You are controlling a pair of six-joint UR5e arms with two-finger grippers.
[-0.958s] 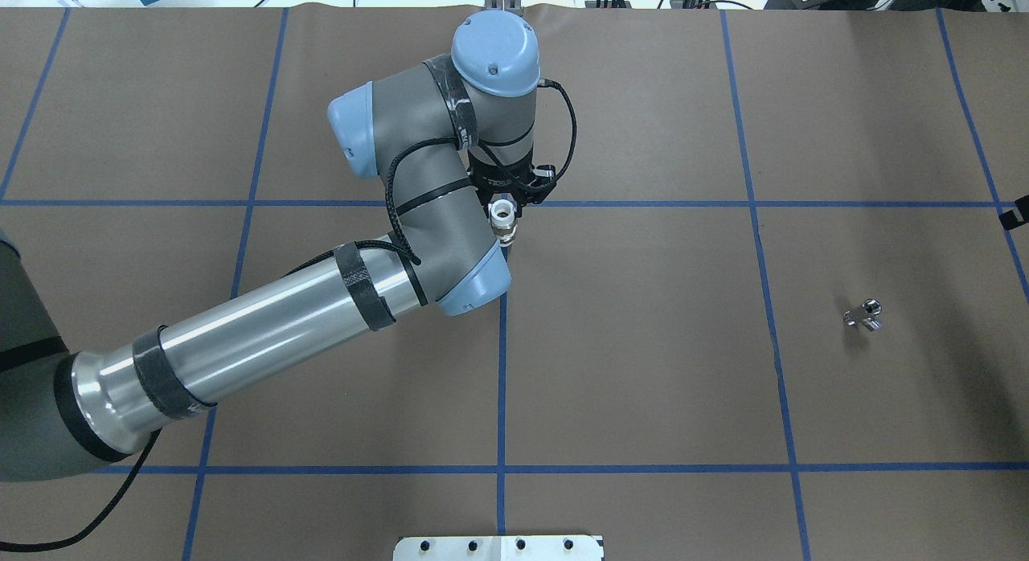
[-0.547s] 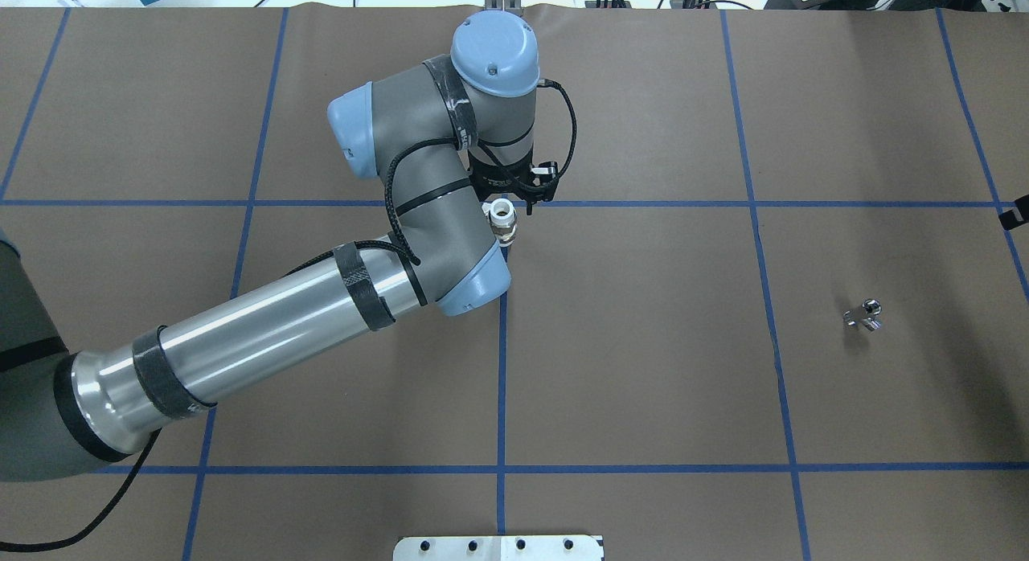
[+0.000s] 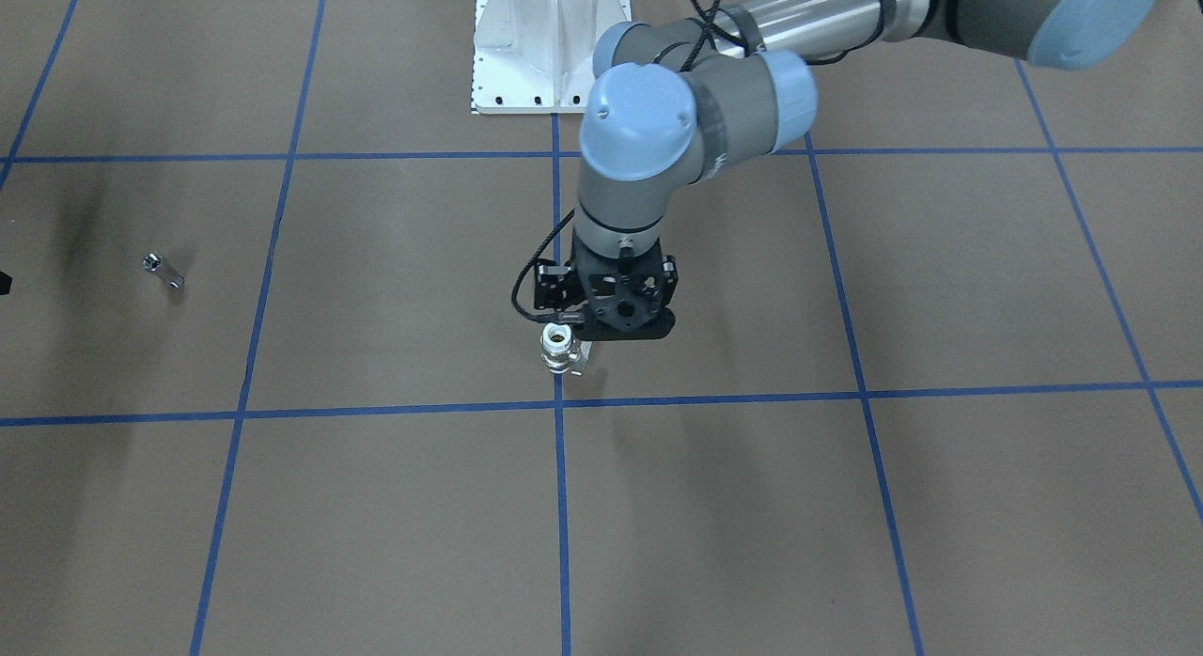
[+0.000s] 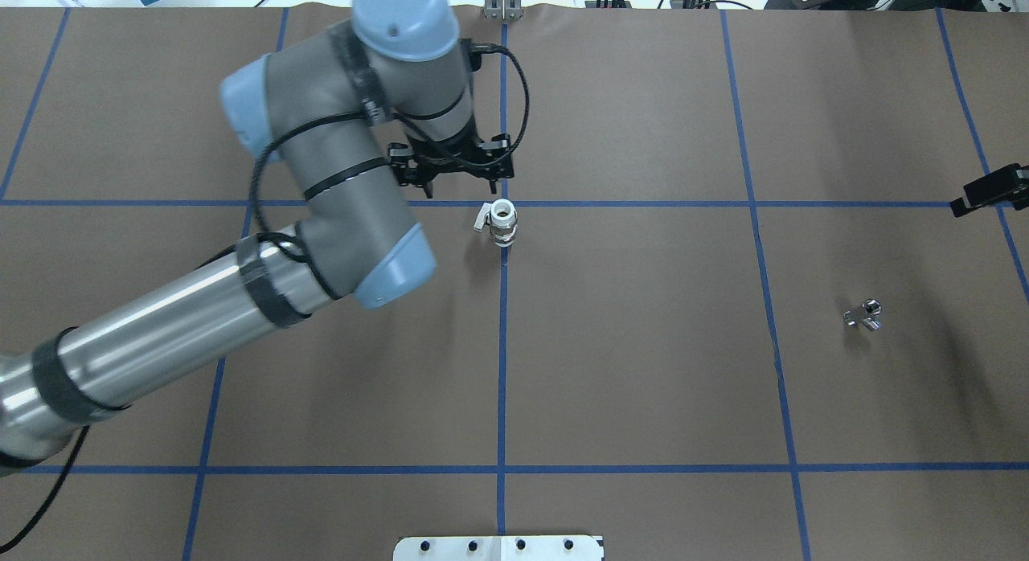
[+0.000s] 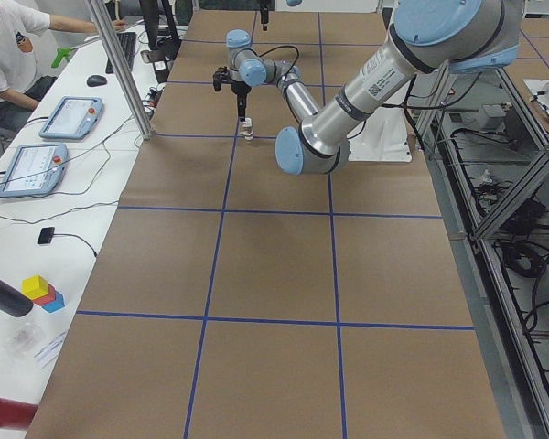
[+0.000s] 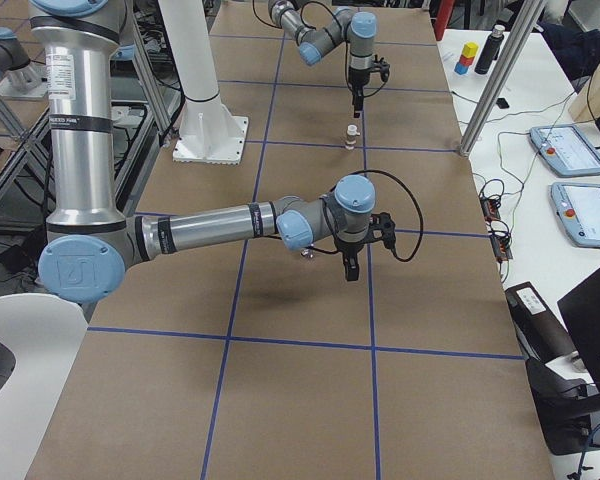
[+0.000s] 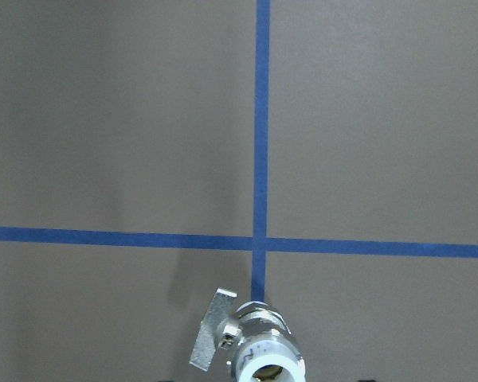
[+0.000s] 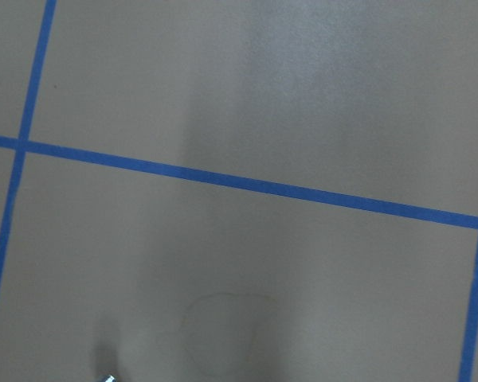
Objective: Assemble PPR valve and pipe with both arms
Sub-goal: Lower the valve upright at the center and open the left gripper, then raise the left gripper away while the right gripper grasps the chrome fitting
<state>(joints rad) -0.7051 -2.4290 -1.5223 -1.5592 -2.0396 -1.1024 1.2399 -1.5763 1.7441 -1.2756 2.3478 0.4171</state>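
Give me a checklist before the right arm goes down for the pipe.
1. PPR valve upright on the table: ok.
2. Valve free of the left pincer: ok, the pincer hangs above it.
3. The pipe on the table, unheld: ok.
4. Aim of the right pincer over the pipe: not ok; the pipe sits at the right wrist view's bottom edge.
5. Is the right pincer open: cannot tell.

My brown table [image 4: 643, 368] is gridded with blue tape [image 4: 502, 384]. Beside it I note two tablets [image 5: 29, 169], coloured blocks [image 5: 38, 289] and a seated operator [image 5: 5, 46] in a white shirt.
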